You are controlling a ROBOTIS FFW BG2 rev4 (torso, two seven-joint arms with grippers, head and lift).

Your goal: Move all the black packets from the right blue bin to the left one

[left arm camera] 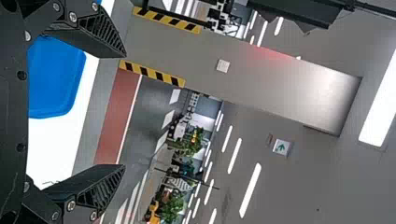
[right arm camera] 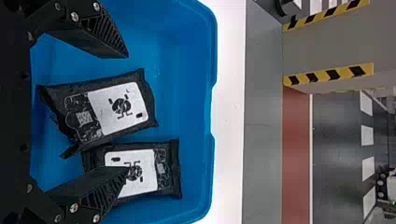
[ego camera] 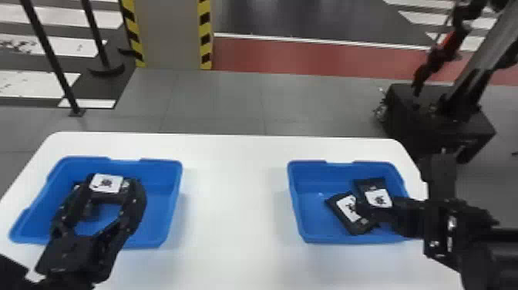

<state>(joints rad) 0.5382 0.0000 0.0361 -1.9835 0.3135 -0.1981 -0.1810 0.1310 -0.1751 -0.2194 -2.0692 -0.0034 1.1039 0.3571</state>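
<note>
Two flat black plastic packets with white labels (right arm camera: 123,108) (right arm camera: 144,173) lie inside the right blue plastic bin (ego camera: 319,172), side by side and in contact. The black two-fingered right gripper (right arm camera: 127,112) is over this bin, fingers apart, nothing clamped; one finger crosses above the right-hand packet's label. The black two-fingered left gripper (left arm camera: 124,111), also spread and empty, is over the left blue plastic bin (ego camera: 158,194), well left of the right bin, where a white-labelled black packet (ego camera: 106,183) lies. Step in hand, as judged: picking the next packet from the right bin. Recommended: centre on the left-hand packet, bring both fingers outside its edges, descend near the bin floor, then close evenly. Risk: a finger may press on or drag the neighbour. The smooth white table (ego camera: 233,200) carries the right bin near its right end. Beyond that bin: grey floor tiles (ego camera: 219,96), a red floor strip (ego camera: 308,56) and, to the right, a dark mobile base (ego camera: 439,112).
</note>
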